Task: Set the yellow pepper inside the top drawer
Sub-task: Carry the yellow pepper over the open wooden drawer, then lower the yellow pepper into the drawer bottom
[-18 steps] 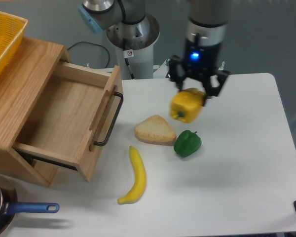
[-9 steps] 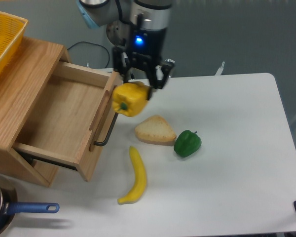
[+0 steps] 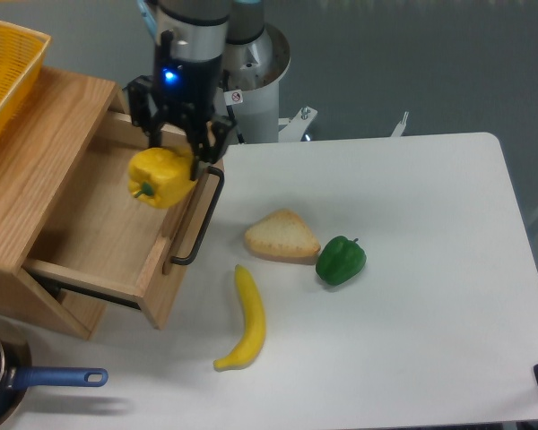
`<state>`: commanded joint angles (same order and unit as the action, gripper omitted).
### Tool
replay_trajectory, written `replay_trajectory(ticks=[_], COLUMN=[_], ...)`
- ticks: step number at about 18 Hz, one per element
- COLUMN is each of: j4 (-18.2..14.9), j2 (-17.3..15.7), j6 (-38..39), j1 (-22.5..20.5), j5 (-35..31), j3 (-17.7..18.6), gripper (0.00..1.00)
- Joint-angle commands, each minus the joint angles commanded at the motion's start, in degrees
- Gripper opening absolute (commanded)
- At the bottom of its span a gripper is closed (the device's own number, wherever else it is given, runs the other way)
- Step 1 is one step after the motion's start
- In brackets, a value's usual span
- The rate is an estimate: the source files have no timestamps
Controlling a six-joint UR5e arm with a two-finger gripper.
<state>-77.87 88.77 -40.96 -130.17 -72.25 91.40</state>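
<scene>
The gripper (image 3: 172, 154) hangs over the open top drawer (image 3: 117, 210), its two black fingers clamped on the yellow pepper (image 3: 161, 176), which sits just under the fingertips with its green stem end turned toward the lower left. The pepper is in the air above the drawer's inner floor, close to the drawer's front panel, and does not touch the wood as far as the view shows. Directly to the right of the tool in the view is the black bar handle (image 3: 203, 221) on the drawer front. Farther right and lower, on the white table (image 3: 430, 269), lie a wedge of bread (image 3: 281, 236) and, just beside it on its far side from the tool, the green pepper (image 3: 341, 260). Below those, a banana (image 3: 246, 319) lies lengthwise on the table. Up and to the left of the tool in the view, a yellow mesh basket (image 3: 7, 70) rests on top of the wooden cabinet (image 3: 31, 152). Far below the tool, at the lower left corner, a pan with a blue handle (image 3: 56, 378) shows partly.
</scene>
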Motion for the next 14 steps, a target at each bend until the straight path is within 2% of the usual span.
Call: replay_trajectory(ticks=[9, 14], j4=[0.00, 0.00], j2=[0.35, 2.72], j6=[0.53, 0.61], j1=[2.55, 3.60], j5=[-0.18, -3.16], j3=[1.32, 1.32], gripper=[0.17, 0.17])
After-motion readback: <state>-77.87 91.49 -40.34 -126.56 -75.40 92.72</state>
